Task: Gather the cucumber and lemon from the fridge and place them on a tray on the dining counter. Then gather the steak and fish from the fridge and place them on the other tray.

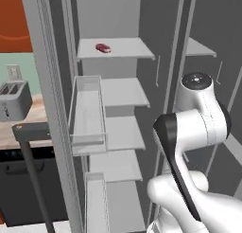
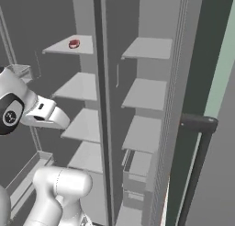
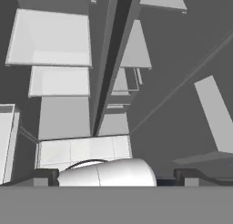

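Note:
The fridge stands open in front of me. A red steak lies on its top left shelf, and the steak is also in the right base view. My gripper is open, its two dark fingertips far apart with nothing between them. It points down along the fridge's lower shelves, well below the steak. The white arm is folded in front of the fridge's middle divider. The cucumber, lemon, fish, trays and dining counter are out of view.
Bare grey shelves fill both fridge halves. A door bin hangs on the open left door. Dark handle bars stand at each side. A toaster sits on a wooden counter at the left.

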Controlling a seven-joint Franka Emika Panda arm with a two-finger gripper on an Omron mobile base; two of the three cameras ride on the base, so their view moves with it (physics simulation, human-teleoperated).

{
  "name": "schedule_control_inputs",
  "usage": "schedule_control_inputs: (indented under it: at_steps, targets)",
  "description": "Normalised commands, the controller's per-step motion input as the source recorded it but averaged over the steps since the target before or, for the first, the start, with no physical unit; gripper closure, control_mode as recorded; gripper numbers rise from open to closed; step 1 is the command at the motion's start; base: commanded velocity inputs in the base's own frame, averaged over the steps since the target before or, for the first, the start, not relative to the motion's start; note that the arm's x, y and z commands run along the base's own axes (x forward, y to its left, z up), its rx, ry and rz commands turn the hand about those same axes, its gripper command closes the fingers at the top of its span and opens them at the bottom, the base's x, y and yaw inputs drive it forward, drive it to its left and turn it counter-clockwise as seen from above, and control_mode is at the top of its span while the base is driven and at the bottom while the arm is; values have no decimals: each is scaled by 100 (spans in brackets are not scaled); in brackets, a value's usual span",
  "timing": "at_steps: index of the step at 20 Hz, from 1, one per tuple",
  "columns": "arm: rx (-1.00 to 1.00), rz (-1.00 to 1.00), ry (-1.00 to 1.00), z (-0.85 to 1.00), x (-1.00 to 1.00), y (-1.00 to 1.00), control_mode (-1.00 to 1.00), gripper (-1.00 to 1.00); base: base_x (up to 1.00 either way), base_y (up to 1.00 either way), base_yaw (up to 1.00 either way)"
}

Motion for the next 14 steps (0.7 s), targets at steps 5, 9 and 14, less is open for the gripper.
schedule_control_inputs:
  at_steps: [5, 9, 14]
  targets:
    - [0, 0, 0, 0, 0, 0, 100, -100, 59, -16, -11]
    - [0, 0, 0, 0, 0, 0, 100, -100, 56, -10, -13]
    - [0, 0, 0, 0, 0, 0, 100, -100, 50, -3, -16]
